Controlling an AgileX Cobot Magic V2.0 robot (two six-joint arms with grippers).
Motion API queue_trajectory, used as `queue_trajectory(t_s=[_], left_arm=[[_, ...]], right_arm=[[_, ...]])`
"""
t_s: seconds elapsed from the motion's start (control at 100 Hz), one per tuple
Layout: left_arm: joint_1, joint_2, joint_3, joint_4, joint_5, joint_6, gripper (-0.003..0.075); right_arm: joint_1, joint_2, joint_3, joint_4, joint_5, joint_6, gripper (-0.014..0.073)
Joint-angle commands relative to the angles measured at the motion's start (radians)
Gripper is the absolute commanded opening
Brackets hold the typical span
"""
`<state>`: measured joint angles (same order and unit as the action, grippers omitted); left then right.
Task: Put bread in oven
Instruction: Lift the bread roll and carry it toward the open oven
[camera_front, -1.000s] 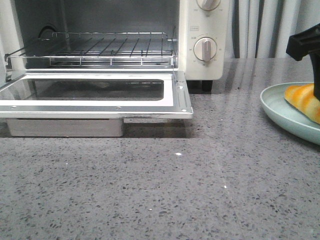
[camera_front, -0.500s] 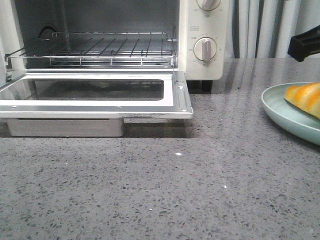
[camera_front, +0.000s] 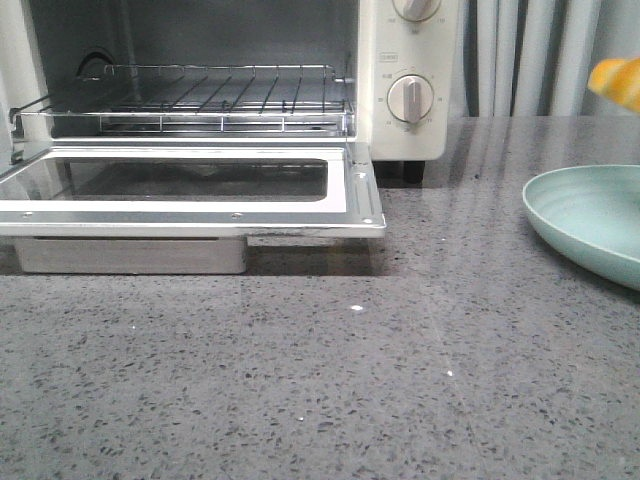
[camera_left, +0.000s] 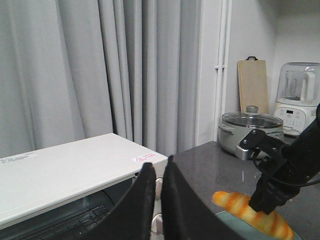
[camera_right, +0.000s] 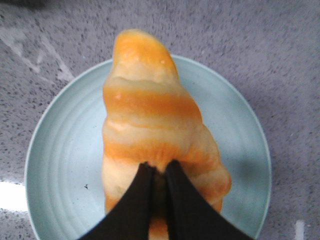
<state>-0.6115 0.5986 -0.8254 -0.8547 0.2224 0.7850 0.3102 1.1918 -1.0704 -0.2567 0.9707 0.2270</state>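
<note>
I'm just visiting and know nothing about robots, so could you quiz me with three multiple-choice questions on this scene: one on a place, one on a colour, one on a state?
1. Where is the bread?
A. On the oven rack
B. Lifted above the plate
C. On the counter

2. What colour is the plate?
A. Pale blue-green
B. Red
C. Black

3. How is the oven door?
A. Shut
B. Removed
C. Dropped open

Answers: 1 B, the right hand grips it and the front view shows the plate bare. 2 A, seen in two views. 3 C, it lies flat before the rack.

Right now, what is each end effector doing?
Left end effector: closed, holding nothing.
Right end effector: closed on the croissant, above the plate.
</note>
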Motion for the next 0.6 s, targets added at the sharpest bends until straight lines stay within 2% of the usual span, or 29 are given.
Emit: queue_trajectory(t_s=[0.0,0.27,0.51,0.59], left_arm=[[-0.009,0.008,-0.035,-0.012,-0.039,-0.005,-0.002],[-0.009,0.008,-0.035,-0.012,-0.041,-0.005,-0.002],[-0.009,0.008,-0.035,-0.012,-0.041,-0.005,-0.002],[-0.009,0.008,-0.035,-0.012,-0.041,-0.005,-0.002]], right_arm=[[-0.005,-0.06,-0.045,-0.026,-0.029,-0.033,-0.0072],[-0.003,-0.169,-0.101,0.153,-0.079,-0.188,-0.0072],[-0.003,-0.176,-0.138,0.502,-0.101,-0.477,-0.0072],[-0.003,-0.171,-0.138,0.588,-0.106,-0.535,-0.0072]])
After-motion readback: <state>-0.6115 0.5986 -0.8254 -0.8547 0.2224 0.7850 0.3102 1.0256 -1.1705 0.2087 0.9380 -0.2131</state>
